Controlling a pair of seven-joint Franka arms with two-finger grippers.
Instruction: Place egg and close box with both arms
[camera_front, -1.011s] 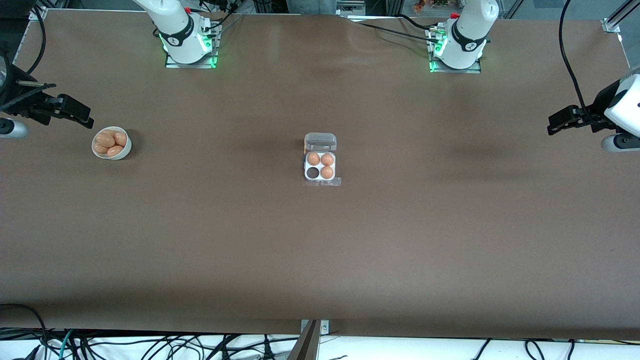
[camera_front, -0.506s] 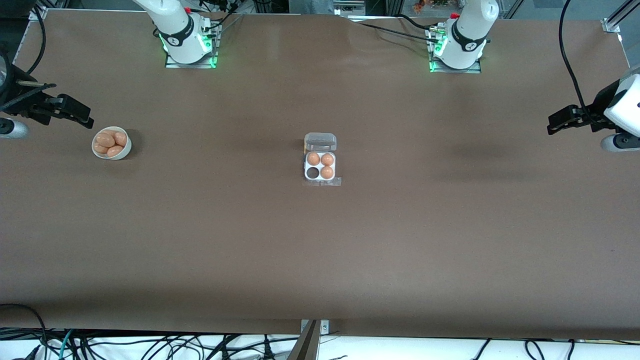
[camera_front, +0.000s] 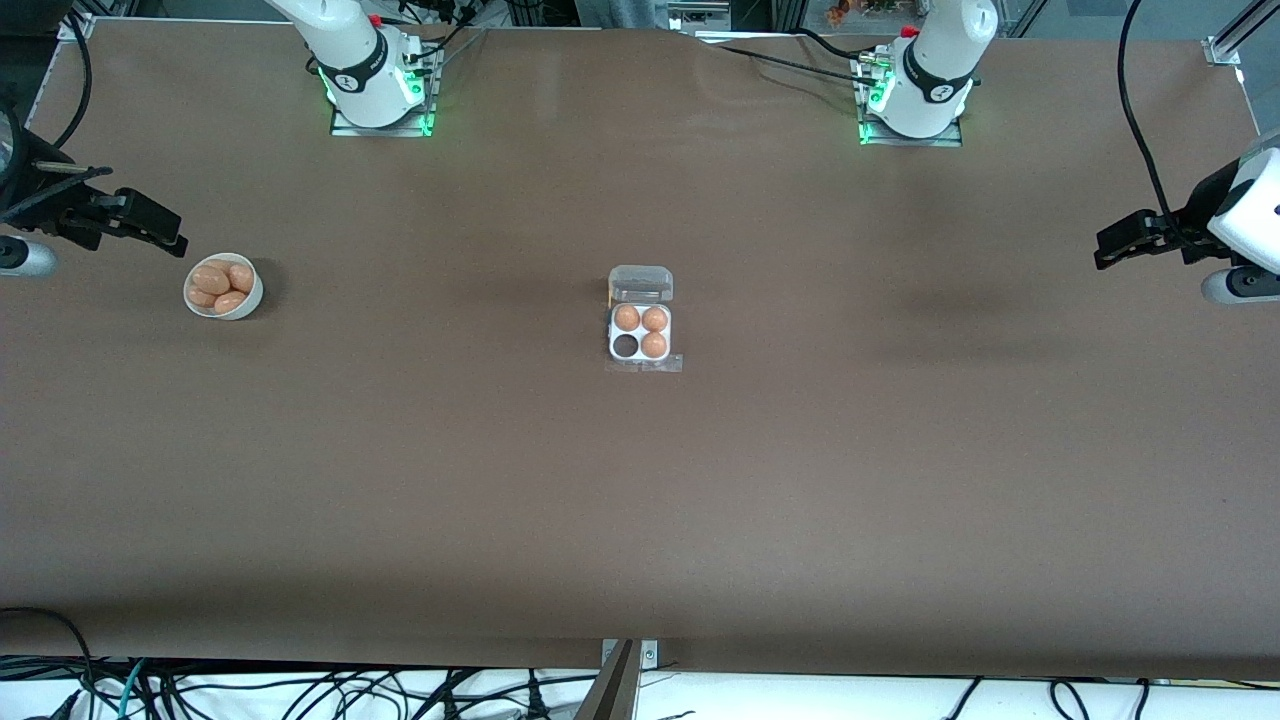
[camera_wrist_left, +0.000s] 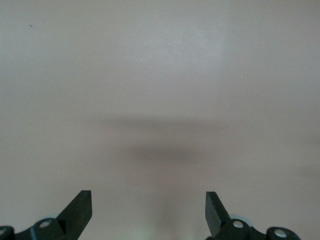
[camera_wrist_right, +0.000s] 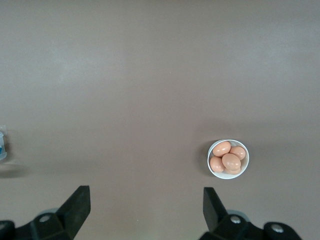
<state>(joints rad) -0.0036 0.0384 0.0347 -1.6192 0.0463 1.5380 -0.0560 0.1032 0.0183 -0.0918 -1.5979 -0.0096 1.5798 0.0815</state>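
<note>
The box (camera_front: 640, 345) lies open in the middle of the table, its clear lid (camera_front: 641, 284) folded back toward the robots' bases. Three orange-brown eggs (camera_front: 627, 318) fill three cells; the fourth cell (camera_front: 626, 346) shows dark and empty. Several more eggs (camera_front: 212, 280) (camera_wrist_right: 230, 161) rest in a white bowl (camera_front: 251, 299) (camera_wrist_right: 243, 169) toward the right arm's end. My right gripper (camera_front: 165, 232) (camera_wrist_right: 146, 195) hangs open over the table beside the bowl, holding nothing. My left gripper (camera_front: 1110, 248) (camera_wrist_left: 149, 196) hangs open over bare table at the left arm's end.
Both arm bases (camera_front: 375, 95) (camera_front: 915, 100) glow green along the table edge farthest from the front camera. Black cables (camera_front: 1140, 120) trail near the left arm's end. Wide brown tabletop (camera_front: 640, 500) surrounds the box on all sides.
</note>
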